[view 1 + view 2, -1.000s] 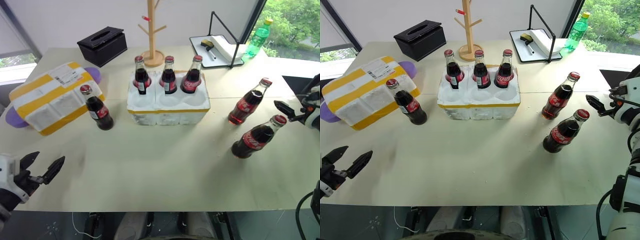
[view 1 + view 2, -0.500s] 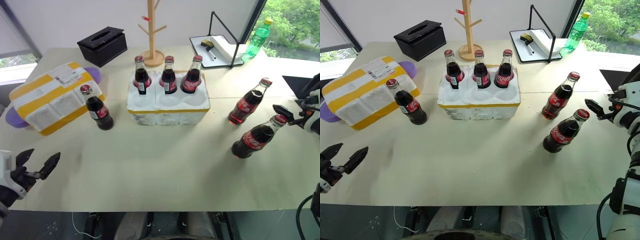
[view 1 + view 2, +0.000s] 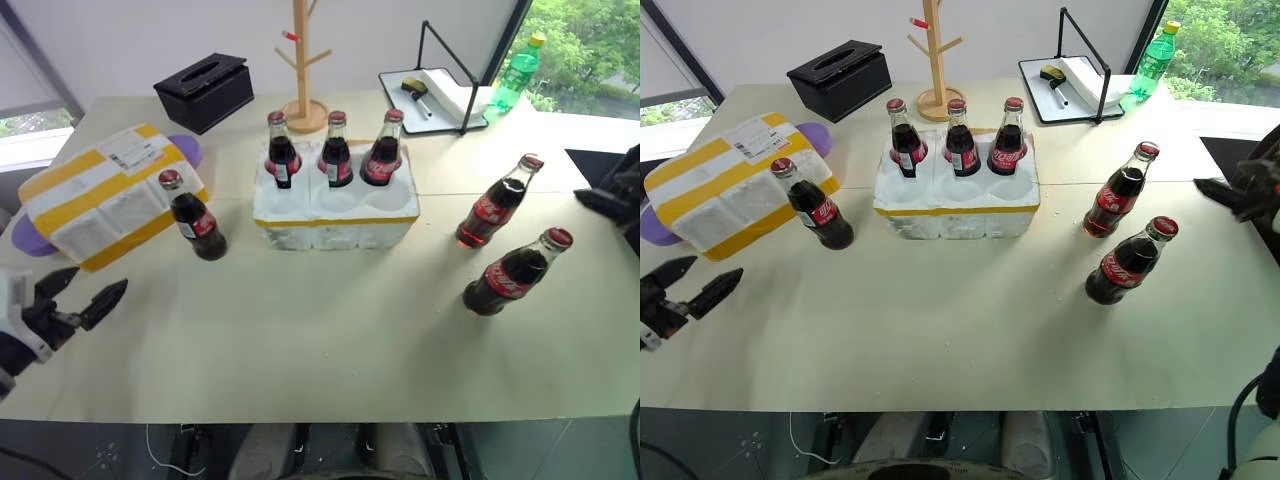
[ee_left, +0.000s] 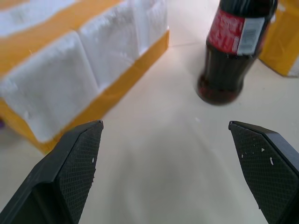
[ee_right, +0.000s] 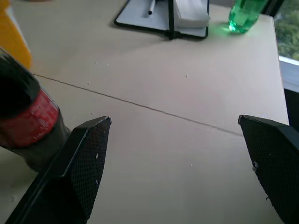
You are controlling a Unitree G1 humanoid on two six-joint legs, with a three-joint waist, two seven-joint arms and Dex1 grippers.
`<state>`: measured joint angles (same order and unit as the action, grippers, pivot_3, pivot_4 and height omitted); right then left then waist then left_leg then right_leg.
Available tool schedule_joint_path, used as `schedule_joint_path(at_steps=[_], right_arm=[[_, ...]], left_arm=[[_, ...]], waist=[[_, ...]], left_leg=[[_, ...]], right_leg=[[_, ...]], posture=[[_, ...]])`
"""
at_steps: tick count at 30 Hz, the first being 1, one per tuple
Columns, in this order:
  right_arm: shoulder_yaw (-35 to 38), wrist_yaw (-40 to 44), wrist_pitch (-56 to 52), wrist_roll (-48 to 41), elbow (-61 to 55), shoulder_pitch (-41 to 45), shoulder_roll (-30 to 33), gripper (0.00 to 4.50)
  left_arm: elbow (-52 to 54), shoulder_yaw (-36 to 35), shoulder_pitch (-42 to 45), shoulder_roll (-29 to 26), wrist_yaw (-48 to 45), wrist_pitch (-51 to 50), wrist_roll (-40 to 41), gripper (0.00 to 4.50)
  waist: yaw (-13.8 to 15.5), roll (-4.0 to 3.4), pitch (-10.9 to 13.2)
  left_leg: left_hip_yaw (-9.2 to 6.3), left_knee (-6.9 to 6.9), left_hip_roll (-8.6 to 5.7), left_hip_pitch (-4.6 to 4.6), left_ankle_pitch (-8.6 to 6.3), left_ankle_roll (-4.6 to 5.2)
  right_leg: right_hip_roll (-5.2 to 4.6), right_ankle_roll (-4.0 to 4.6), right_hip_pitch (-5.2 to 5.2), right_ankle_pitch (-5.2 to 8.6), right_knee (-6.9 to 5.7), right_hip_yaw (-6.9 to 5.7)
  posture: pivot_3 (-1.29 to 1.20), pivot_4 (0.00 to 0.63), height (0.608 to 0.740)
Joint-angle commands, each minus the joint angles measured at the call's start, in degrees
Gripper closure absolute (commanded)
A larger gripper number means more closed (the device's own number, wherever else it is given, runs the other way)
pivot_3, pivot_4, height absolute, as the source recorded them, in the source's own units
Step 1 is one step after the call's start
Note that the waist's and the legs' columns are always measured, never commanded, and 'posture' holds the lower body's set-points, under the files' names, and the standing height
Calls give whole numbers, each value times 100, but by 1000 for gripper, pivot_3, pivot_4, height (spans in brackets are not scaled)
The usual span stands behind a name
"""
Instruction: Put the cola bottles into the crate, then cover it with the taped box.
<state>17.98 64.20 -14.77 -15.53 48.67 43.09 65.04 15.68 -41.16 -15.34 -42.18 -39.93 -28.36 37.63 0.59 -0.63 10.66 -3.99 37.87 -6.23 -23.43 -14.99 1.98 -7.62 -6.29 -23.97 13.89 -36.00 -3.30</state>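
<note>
Three cola bottles point(image 3: 336, 152) stand in the back wells of the white foam crate point(image 3: 335, 222); its front wells are bare. A fourth bottle point(image 3: 196, 217) stands left of the crate, beside the taped box point(image 3: 105, 195). Two more bottles point(image 3: 492, 205) point(image 3: 512, 275) stand on the right. My left gripper point(image 3: 98, 280) hovers open at the table's near left, pointing at the taped box point(image 4: 70, 60) and the loose bottle point(image 4: 233, 51). My right gripper point(image 3: 1225, 193) is open at the right edge, empty, and stands to the right of a bottle point(image 5: 25, 121).
A black tissue box point(image 3: 205, 90), a wooden mug tree point(image 3: 305, 60), a black tray with a stand point(image 3: 440, 95) and a green plastic bottle point(image 3: 515, 75) line the back of the table. The table's near edge runs just below the left gripper.
The left gripper has moved forward and up toward the taped box. The right gripper has risen and drawn back to the right edge, away from the nearest bottle's cap.
</note>
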Motion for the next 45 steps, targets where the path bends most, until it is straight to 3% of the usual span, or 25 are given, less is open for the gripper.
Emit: schedule_joint_path(at_steps=[1,9,16,26,45], right_arm=[[27,689,-466,-344,-679,131,314,0],[257,1477,-2474,-1550,-2413,471,619,0],[699,1653,-3847,-2854,-4511,-163,643,0],[1192,1285,-4294,-3737,-5683,-745,555,0],[1438,749,-4322,-4374,-6044,-1216,506,0]], left_arm=[[-110,39,244,-143,-120,-36,73,23],[-220,634,859,-277,-392,-112,3,23],[-466,1109,1436,-346,-559,-55,-124,23],[-1103,1917,2282,-119,-689,325,-543,23],[-2235,2694,3451,413,-692,966,-1185,23]], waist=[[-4,2,0],[7,-17,13],[24,-12,15],[26,-12,16],[27,-3,16]], left_leg=[[0,-2,0,-2,0,0],[13,-3,0,-14,-12,-17],[15,-11,4,-28,-13,-18],[21,5,1,-43,-13,-14],[34,21,4,-45,-4,1]], right_leg=[[0,-1,-5,-1,1,0],[-2,-21,-21,-13,-4,11],[-1,-22,-39,-14,-4,11],[-4,-21,-48,-18,-7,11],[-4,-22,-47,-37,-10,15]], posture=[[0,150,736],[0,150,736],[0,150,736],[0,150,736],[0,150,736]])
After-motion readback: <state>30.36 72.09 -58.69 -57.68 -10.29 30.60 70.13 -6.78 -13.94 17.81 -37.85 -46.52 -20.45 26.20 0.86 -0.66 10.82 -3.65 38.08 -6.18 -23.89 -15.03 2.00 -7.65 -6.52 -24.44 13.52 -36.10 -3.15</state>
